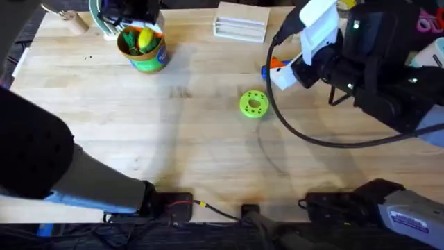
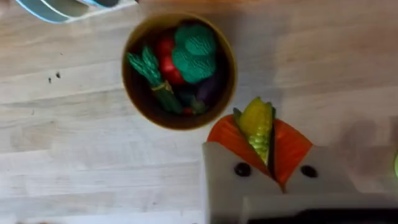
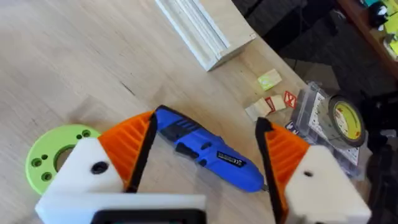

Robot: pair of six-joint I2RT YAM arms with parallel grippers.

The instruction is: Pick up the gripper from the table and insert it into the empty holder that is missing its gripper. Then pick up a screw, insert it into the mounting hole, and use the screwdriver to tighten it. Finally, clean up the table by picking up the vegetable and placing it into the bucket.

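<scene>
My left gripper [image 2: 260, 146] is shut on the vegetable [image 2: 255, 121], a yellow toy with green leaves pinched between its orange pads. It hangs just beside the bucket [image 2: 132, 93], which holds green and red toys. Seen from overhead, the vegetable [image 1: 146, 40] hovers at the rim of the bucket [image 1: 149, 59]. The right gripper [image 3: 204, 124] stands open, its fingers on either side of the blue screwdriver [image 3: 208, 155] lying on the table [image 1: 173, 139]. Both of its white holders [image 3: 81, 165] carry orange pads. The screw cannot be made out.
A round green disc [image 1: 253, 103] lies mid-table, left of the right gripper [image 1: 281, 68]. A slotted wooden block [image 1: 241, 21] sits at the far edge. A tape roll [image 3: 345, 121] and small scraps lie beyond the screwdriver. Pale blue and green plates [image 1: 104, 24] stand beside the bucket.
</scene>
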